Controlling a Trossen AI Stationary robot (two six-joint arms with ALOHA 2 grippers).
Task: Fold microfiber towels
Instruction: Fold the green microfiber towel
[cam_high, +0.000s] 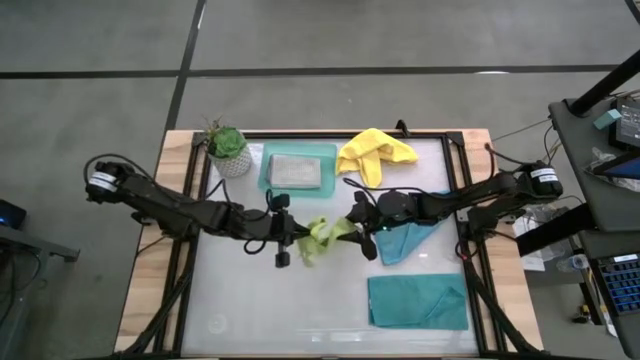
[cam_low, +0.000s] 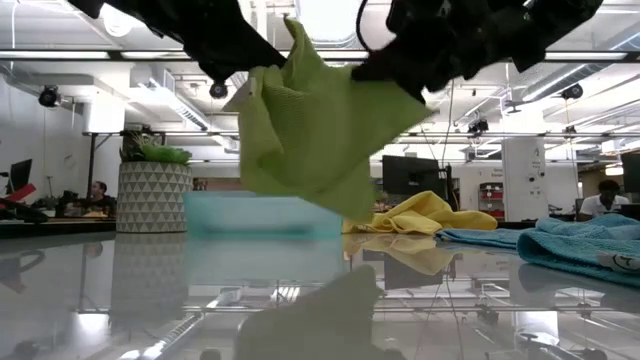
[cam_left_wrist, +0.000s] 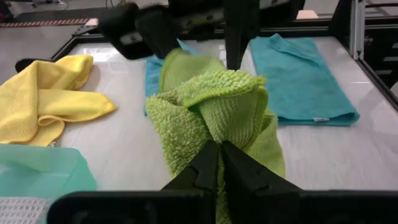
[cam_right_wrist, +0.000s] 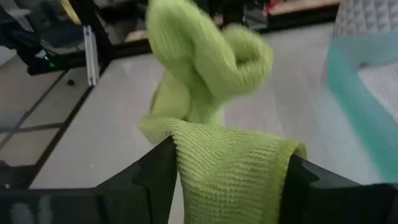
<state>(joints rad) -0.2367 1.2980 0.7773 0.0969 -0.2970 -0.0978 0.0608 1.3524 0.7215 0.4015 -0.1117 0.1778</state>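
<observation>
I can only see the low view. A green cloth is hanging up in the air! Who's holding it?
Observer: Both arms are. The left gripper is pinched shut on a fold of the lime towel.
Operator: What about the other one?
Observer: The right gripper has its fingers set wide, and a thick bunch of the towel fills the gap between them.
Operator: Is anything in that blue-green box behind it?
Observer: Yes. From above, a grey towel lies flat inside the tray.
</observation>
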